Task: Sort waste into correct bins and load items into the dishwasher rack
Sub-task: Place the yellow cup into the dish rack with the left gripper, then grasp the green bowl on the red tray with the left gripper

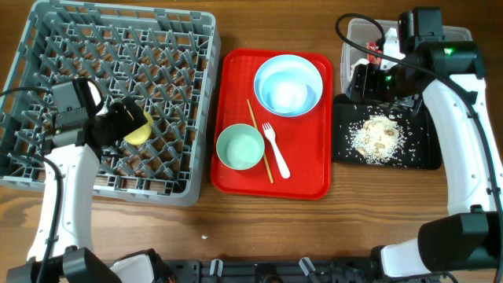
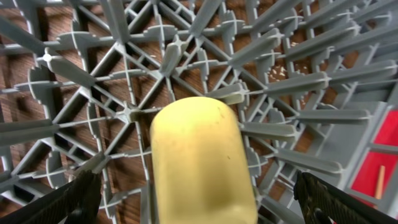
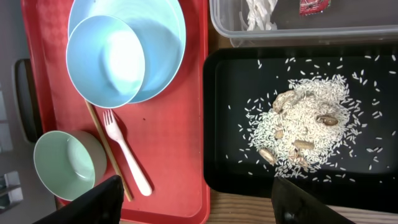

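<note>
Left pincer (image 2: pixel 199 186): fingers spread wide, a gap on each side of the yellow-green cup (image 2: pixel 198 155). The cup lies among the pegs of the grey rack (image 1: pixel 94 55), right-hand half.

Right pincer (image 3: pixel 199 199): open, empty, above the seam between red tray (image 3: pixel 174 143) and black tray (image 3: pixel 373 180).

Rice scraps (image 3: pixel 298 130) piled in the black tray. Tissue (image 3: pixel 255 15) and red wrapper (image 3: pixel 314 6) in the clear tub (image 3: pixel 348 32).

On the red tray: bowl (image 3: pixel 106 62) in plate (image 3: pixel 168 37), deep green cup (image 3: pixel 62 165), fork (image 3: pixel 127 158), chopstick (image 3: pixel 102 140).

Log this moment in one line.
left gripper open astride yellow-green cup in grey pegged rack | right gripper open near black rectangular tray
</note>
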Action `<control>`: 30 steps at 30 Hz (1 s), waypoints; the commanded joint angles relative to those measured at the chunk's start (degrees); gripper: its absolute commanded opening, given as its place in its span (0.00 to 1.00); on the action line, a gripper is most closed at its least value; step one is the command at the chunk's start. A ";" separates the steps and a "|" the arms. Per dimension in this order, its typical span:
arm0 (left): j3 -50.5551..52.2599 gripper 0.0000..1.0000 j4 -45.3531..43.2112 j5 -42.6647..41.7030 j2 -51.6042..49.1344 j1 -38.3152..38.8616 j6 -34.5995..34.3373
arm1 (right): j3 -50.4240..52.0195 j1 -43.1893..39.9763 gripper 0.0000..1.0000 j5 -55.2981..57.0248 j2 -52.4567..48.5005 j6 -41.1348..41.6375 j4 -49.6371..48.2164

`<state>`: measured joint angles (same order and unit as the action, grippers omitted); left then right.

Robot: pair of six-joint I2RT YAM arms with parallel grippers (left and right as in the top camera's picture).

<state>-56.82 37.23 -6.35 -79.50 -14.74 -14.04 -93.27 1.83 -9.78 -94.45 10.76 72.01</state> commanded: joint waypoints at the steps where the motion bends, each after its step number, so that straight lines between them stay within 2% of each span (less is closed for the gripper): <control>1: -4.09 1.00 1.01 -4.37 4.57 -0.09 0.31 | -1.49 0.02 0.83 0.79 1.33 -0.33 0.11; 4: -4.83 1.00 1.51 -4.72 9.97 4.55 0.15 | -1.49 0.02 0.85 0.81 1.33 -0.63 0.11; 8: -4.81 1.00 2.69 -2.14 11.87 17.22 0.20 | -1.49 0.02 0.88 1.05 1.33 -1.73 0.96; 9: -4.81 1.00 2.64 -1.95 10.78 23.06 0.17 | -1.49 0.00 0.91 1.40 1.36 -0.90 0.92; 14: -4.81 1.00 -2.29 -6.12 7.15 34.36 -0.04 | -1.51 -4.09 1.00 6.34 2.82 4.63 1.27; 18: -4.81 1.00 -5.38 -2.49 0.20 42.77 -0.04 | -1.49 -9.09 1.00 -0.22 3.28 4.22 1.18; 23: -4.81 0.97 -5.40 6.64 -10.64 51.54 -0.04 | -1.49 -10.05 1.00 -0.15 3.28 4.20 1.62; 26: -4.81 0.89 -5.40 9.73 -16.55 54.86 -0.04 | -1.49 -10.05 1.00 -0.15 3.28 4.22 1.62; 29: -4.81 0.75 -5.38 10.99 -20.72 56.57 -0.02 | -1.46 -10.05 1.00 -0.15 3.28 4.22 1.62; 30: -4.81 0.59 -5.38 10.99 -21.84 56.76 -0.02 | -1.46 -10.05 1.00 -0.15 3.28 4.22 1.62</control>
<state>-61.12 31.88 2.00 -99.07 41.32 -14.17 -93.27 -8.08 -8.97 -92.44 14.26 73.49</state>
